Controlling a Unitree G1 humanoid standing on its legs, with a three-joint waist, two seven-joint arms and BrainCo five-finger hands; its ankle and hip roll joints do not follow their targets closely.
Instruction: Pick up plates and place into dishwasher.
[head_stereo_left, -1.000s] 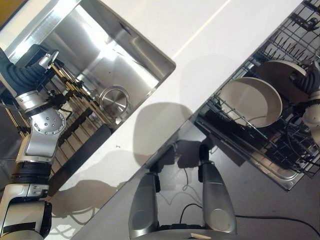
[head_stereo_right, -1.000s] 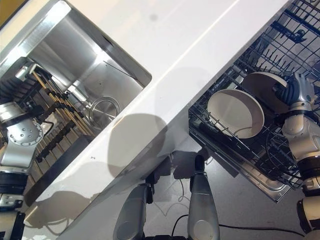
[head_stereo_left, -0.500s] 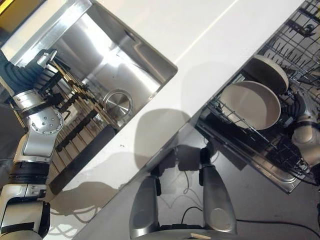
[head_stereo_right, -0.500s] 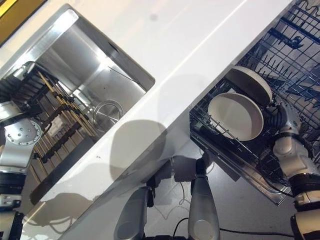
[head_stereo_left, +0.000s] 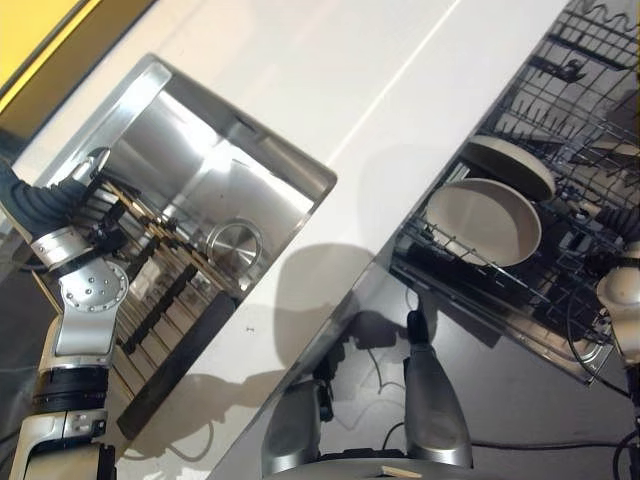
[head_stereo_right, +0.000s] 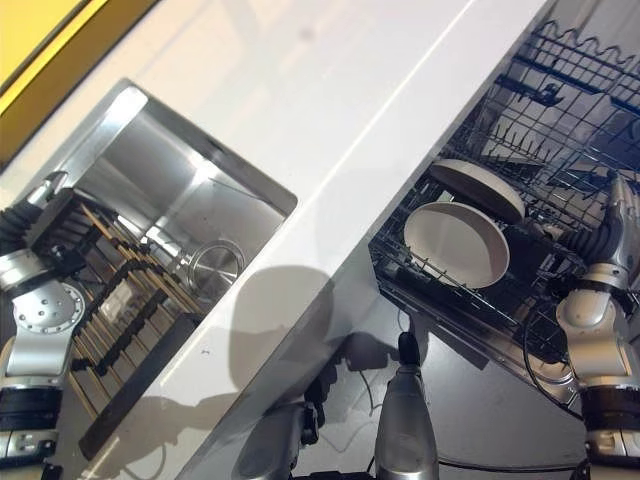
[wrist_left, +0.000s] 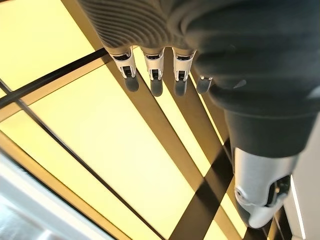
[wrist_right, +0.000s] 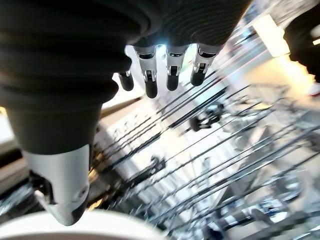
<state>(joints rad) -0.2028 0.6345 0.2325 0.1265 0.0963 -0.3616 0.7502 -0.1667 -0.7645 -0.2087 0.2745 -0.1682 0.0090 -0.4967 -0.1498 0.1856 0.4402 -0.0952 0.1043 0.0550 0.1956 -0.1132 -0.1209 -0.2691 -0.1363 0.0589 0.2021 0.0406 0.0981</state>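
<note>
Right hand (head_stereo_right: 612, 215) has let go and drawn back from the dishwasher rack (head_stereo_right: 560, 130): a second ago it was against the rear plate (head_stereo_right: 478, 188), and now it hangs off to the rack's right side with fingers (wrist_right: 150, 75) straight and nothing in them. That rear plate has tipped from lying flatter to standing more upright behind the front plate (head_stereo_right: 456, 243), and the two overlap in the lower rack, propped among the wire tines. Judging by this, one placement is finished and the hand is free for another plate.

Left hand (wrist_left: 155, 70) is up at the far side of the sink (head_stereo_left: 215, 175), beside the dark dish rack (head_stereo_left: 150, 290) with its brass-coloured prongs; its fingers are relaxed and hold nothing. I cannot see any plate left in that rack. A round metal strainer (head_stereo_left: 234, 243) sits at the drain in the sink's bottom.

Between sink and dishwasher runs the bare white tabletop (head_stereo_left: 330, 90), so any further carry has to cross it. The rack's upright tines and the leaning rear plate crowd the slots next to them, which could snag a plate coming in
</note>
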